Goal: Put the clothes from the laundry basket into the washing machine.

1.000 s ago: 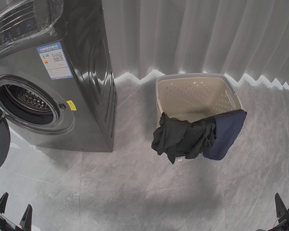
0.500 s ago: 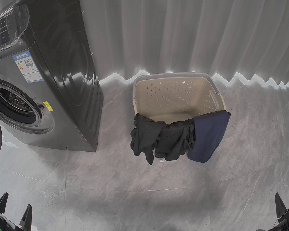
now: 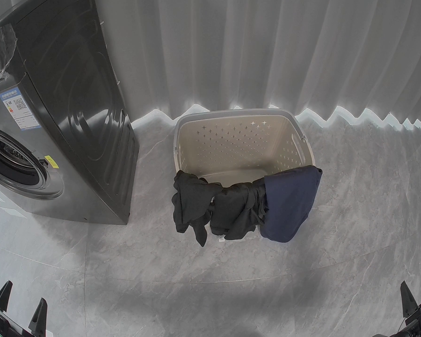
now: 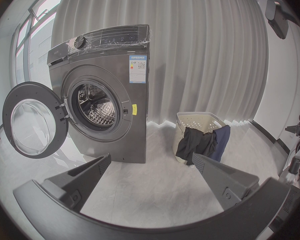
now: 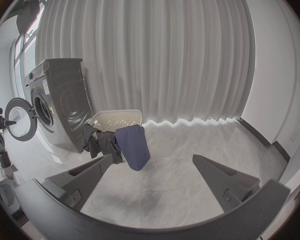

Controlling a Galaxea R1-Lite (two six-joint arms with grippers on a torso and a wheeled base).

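Now both jaws low, spread wide (laundry basket [image 3: 238,136] well ahead).

Nothing legible here: the washing machine [image 4: 139,94] wears a label [image 4: 137,69] and a yellow sticker [image 4: 134,109], print too small to read.

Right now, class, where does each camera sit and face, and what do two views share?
Head: high, looking down at the laundry basket; left gripper, right gripper at lower corners.
Left wrist: low, facing the washing machine; left gripper open.
Right wrist: low, facing the basket; right gripper open.
Shared: clothes draped over the basket.
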